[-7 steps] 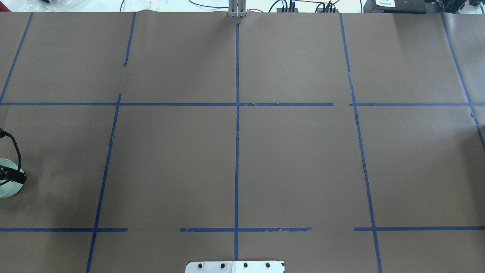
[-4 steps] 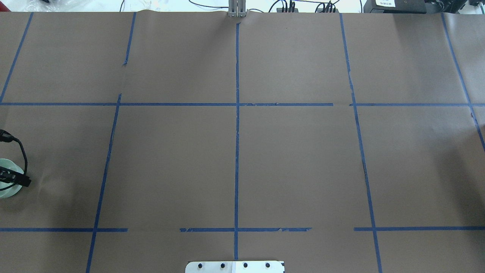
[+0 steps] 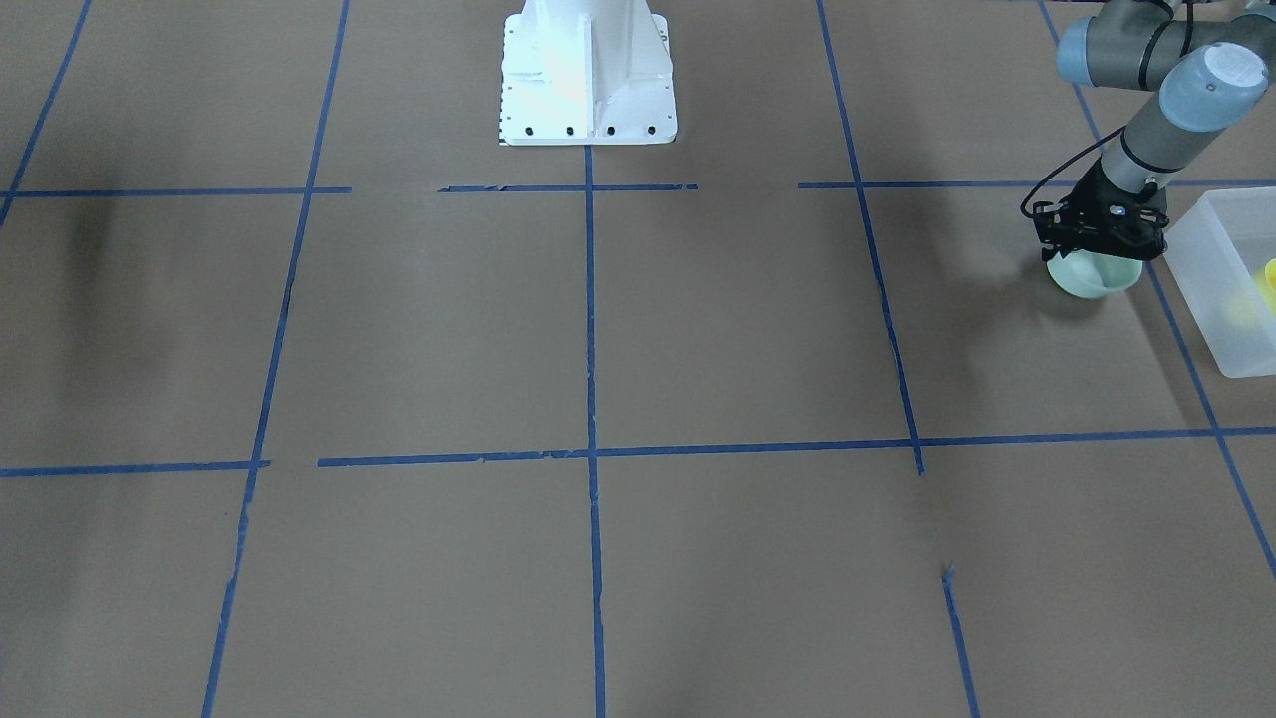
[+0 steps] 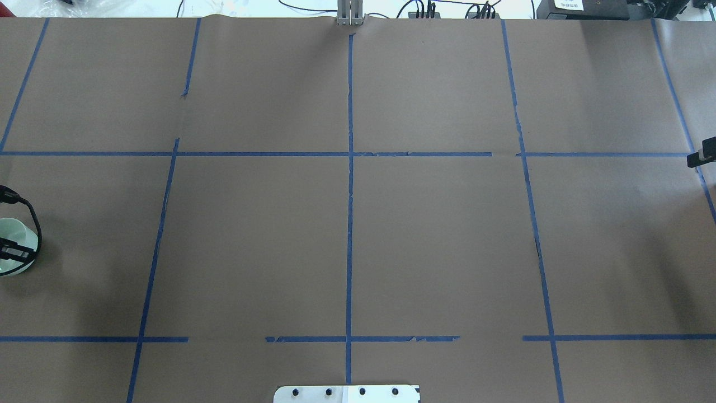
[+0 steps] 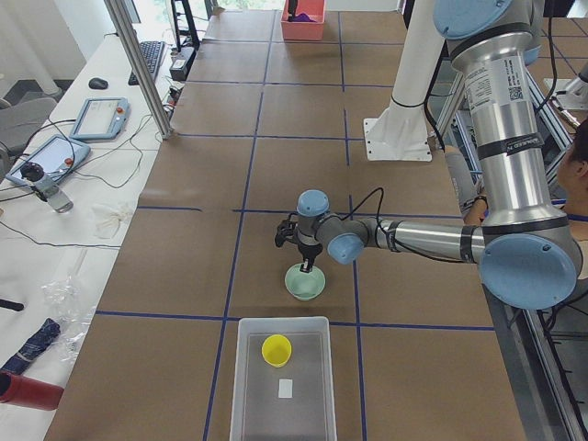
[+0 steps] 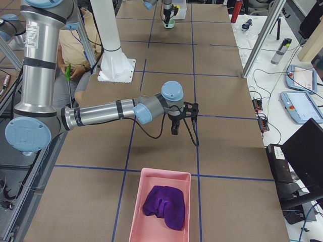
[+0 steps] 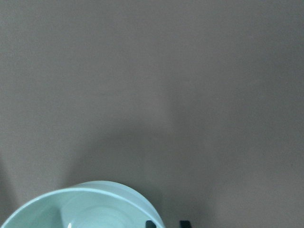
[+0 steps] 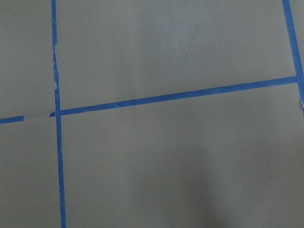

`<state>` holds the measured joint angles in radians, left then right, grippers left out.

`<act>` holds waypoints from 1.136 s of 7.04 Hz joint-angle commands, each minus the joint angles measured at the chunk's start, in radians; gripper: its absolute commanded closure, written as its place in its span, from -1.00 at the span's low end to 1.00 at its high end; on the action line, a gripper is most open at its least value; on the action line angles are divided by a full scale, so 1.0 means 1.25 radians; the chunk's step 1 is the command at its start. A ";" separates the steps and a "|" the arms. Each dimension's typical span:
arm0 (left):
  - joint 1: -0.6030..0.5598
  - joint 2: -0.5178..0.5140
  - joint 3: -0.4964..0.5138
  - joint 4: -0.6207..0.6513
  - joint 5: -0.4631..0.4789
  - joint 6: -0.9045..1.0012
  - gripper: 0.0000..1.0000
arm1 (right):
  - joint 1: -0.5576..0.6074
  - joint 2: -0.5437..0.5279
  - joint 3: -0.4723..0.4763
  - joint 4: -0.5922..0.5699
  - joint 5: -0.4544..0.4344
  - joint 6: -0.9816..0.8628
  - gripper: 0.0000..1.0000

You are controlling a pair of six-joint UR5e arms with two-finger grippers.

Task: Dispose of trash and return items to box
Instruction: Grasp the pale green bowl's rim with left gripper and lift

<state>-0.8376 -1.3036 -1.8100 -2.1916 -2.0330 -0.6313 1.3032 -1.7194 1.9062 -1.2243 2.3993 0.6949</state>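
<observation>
My left jaws, pinched on the mint bowl's point(image 3: 1092, 279) rim, have moved it slightly forward, beside the box point(image 3: 1201, 289) where the yellow cup point(image 5: 277, 350) already lies. Right jaws: open and empty.

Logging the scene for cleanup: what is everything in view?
translucent bin: one, frosted white, table's left end
yellow cup: one, yellow, inside that bin
white slip: one, white, in that bin
mint-green bowl: one, pale green, beside that bin
pink bin: one, pink, table's right end
purple cloth: one, purple, in it
table: one, brown, blue tape grid
robot base: one, white, table's edge
left gripper: one, black, shut on bowl's rim
right gripper: one, black, over bare table
</observation>
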 commanded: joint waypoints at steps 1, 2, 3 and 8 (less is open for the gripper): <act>-0.057 0.008 -0.127 0.007 0.041 0.003 1.00 | -0.010 -0.003 0.002 0.001 0.001 0.001 -1.00; -0.135 -0.005 -0.142 0.005 0.042 0.024 1.00 | -0.025 -0.003 0.000 0.001 0.000 0.001 -1.00; -0.233 -0.006 -0.145 0.007 0.042 0.165 1.00 | -0.039 -0.001 -0.001 0.003 -0.001 0.001 -1.00; -0.578 -0.008 0.187 0.005 -0.024 0.650 1.00 | -0.050 0.002 0.000 0.003 0.000 0.001 -1.00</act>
<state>-1.5038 -1.3127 -1.7078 -2.1830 -2.0135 0.1373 1.2466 -1.7192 1.9067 -1.2210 2.3993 0.6964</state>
